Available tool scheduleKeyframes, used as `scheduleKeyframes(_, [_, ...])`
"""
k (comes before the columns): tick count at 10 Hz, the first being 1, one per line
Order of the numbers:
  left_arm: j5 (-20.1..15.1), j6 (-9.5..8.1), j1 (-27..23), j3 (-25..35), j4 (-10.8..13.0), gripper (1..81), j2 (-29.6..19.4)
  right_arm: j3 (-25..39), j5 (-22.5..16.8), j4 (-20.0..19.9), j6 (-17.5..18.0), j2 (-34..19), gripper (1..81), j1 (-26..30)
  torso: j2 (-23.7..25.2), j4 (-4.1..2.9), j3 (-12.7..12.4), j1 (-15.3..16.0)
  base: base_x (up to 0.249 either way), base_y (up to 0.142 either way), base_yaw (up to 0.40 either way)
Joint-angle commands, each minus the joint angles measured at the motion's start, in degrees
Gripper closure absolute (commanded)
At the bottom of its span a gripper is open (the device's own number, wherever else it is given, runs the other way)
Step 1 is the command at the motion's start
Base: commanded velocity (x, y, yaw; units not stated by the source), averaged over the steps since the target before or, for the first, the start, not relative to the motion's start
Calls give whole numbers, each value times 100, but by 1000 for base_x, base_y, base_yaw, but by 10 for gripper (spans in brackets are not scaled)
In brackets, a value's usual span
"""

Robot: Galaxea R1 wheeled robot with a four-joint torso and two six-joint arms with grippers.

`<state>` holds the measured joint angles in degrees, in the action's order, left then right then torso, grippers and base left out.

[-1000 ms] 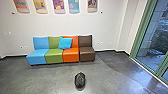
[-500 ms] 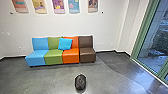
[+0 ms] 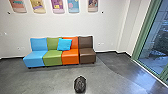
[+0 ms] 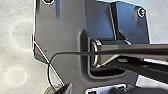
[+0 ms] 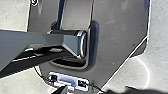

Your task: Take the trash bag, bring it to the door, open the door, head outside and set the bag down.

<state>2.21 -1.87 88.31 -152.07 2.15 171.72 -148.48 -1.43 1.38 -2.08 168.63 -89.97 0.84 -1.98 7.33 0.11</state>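
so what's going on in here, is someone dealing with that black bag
Nobody has hold of it right now. The black trash bag sits on the grey floor in front of the robot, not yet picked up. Beyond it, a row of coloured seats stands by the wall, with a blue cushion on it. Green-framed glass is off to the right.

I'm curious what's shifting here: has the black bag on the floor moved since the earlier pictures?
No: in the head view the black bag still lies in front of where the orange seat meets the brown one; the camera moved.
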Motion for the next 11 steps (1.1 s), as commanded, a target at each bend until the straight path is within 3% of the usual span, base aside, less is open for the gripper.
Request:
scheduleKeyframes(1, [-335,-25,-169,10,-30,10,-23,22,-367,12,6,-29,10,167,0,0,0,0,125,0,0])
scheduleKeyframes(9, [-335,-33,-169,10,-21,10,-32,22,-367,20,6,-38,10,185,0,0,0,0,125,0,0])
scheduleKeyframes(11, [-335,-33,-178,10,-21,10,-32,22,-367,12,6,-29,10,185,0,0,0,0,125,64,0])
